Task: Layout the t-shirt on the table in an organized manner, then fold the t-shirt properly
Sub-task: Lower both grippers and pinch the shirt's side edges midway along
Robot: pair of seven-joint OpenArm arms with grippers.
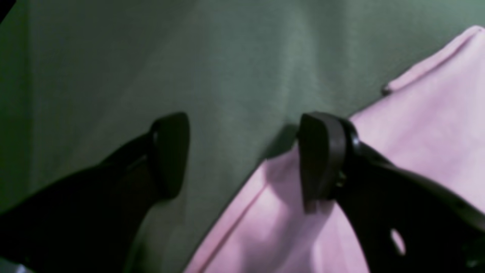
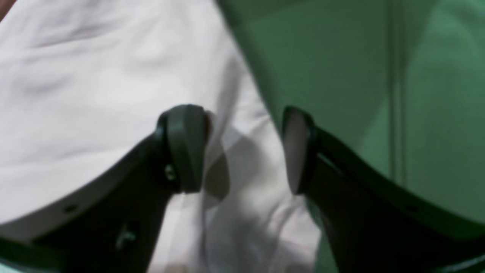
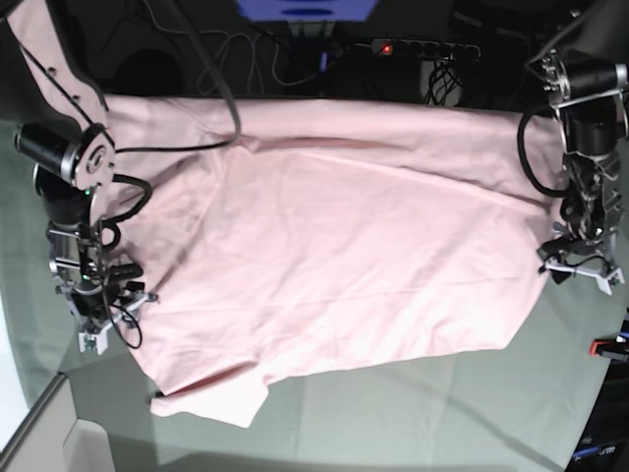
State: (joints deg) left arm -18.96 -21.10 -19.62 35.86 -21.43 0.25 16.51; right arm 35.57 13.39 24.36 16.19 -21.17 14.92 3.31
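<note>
The pale pink t-shirt (image 3: 344, 236) lies spread across the table (image 3: 413, 413), plain side up, with a sleeve at the lower left. No print shows. My left gripper (image 3: 580, 273) is open at the shirt's right edge. In the left wrist view the gripper (image 1: 246, 159) is low over the grey-green cloth (image 1: 227, 57), with one finger (image 1: 322, 163) over the pink hem (image 1: 416, 132). My right gripper (image 3: 116, 317) is open at the shirt's left edge. In the right wrist view the gripper (image 2: 242, 149) straddles the shirt's edge (image 2: 113, 94), beside the cloth (image 2: 341, 57). Neither holds fabric.
A red clamp (image 3: 604, 346) sits at the table's right edge. A power strip (image 3: 423, 46) and cables lie behind the table's far edge. A pale box (image 3: 59, 442) stands at the front left corner. Bare cloth lies along the front.
</note>
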